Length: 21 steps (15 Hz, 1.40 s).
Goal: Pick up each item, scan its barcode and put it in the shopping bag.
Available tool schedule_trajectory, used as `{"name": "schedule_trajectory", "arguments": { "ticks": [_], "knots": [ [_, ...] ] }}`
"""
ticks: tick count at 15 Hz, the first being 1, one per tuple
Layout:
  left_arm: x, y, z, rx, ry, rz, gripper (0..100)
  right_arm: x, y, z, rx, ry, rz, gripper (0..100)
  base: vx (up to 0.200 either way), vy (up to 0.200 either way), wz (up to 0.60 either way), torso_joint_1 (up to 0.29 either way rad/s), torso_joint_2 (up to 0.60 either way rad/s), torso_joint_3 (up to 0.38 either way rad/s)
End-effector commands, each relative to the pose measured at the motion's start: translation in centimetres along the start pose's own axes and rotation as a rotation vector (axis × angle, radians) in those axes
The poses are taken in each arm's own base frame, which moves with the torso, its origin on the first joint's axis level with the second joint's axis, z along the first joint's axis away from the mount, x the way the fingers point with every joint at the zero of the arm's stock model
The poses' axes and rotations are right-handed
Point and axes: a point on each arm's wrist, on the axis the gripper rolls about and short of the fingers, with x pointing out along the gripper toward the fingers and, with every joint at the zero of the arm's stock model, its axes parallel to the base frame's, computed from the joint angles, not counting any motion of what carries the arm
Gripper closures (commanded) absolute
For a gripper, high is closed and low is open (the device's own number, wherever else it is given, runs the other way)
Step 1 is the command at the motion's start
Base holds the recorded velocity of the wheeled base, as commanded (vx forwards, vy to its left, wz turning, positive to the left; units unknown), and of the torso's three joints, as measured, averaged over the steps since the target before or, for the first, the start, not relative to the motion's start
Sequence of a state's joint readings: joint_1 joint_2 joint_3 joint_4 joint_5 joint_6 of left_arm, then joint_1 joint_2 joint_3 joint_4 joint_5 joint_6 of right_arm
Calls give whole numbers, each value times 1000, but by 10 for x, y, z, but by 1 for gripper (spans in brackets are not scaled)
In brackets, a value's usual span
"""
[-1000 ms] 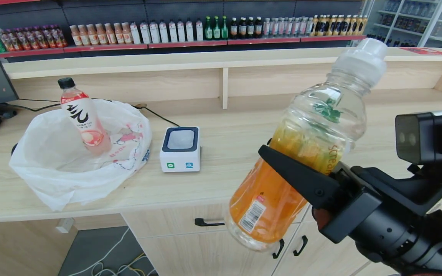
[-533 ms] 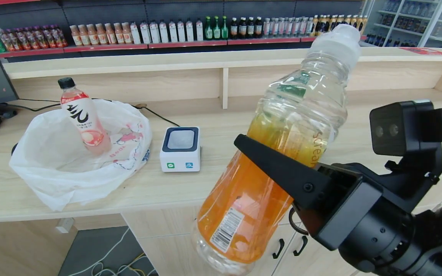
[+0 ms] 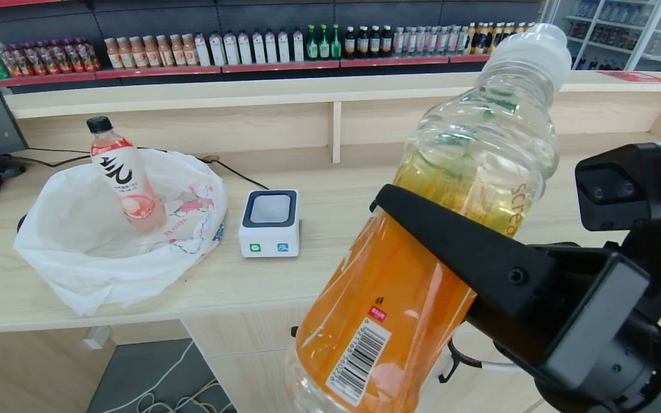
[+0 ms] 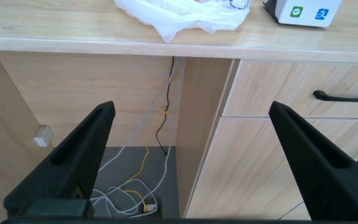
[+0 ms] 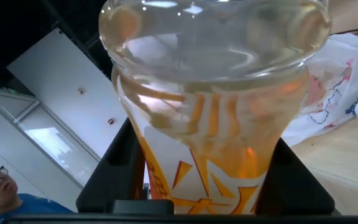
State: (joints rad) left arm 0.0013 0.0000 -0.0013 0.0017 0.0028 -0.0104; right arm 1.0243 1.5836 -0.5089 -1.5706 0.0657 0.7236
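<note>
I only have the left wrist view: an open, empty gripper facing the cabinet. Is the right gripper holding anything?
Observer: Yes, the right gripper is shut on an orange bottle, tilted, cap uppermost.
Operator: Barcode over the scanner yet?
Observer: No. The barcode faces the head camera; the scanner sits on the counter, farther left.
Operator: Anything in the bag?
Observer: A pink bottle stands in the bag.

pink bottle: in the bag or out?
In: the pink bottle stands tilted inside the open shopping bag, its base sunk behind the plastic wall.
</note>
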Motion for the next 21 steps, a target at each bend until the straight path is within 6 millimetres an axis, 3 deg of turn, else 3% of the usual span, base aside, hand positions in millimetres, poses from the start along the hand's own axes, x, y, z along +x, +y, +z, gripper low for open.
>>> {"name": "schedule_trajectory", "arguments": {
  "ticks": [1, 7, 21],
  "knots": [
    [0, 0, 0, 0, 1, 1, 0, -3, 2, 2, 6, -3, 3, 100, 0, 0, 0, 0, 0, 0],
    [0, 0, 0, 0, 0, 1, 0, -8, 14, 13, 72, -37, 39, 100, 0, 0, 0, 0, 0, 0],
    [0, 0, 0, 0, 1, 1, 0, -8, 8, 6, 81, -12, 16, 100, 0, 0, 0, 0, 0, 0]
  ]
}}
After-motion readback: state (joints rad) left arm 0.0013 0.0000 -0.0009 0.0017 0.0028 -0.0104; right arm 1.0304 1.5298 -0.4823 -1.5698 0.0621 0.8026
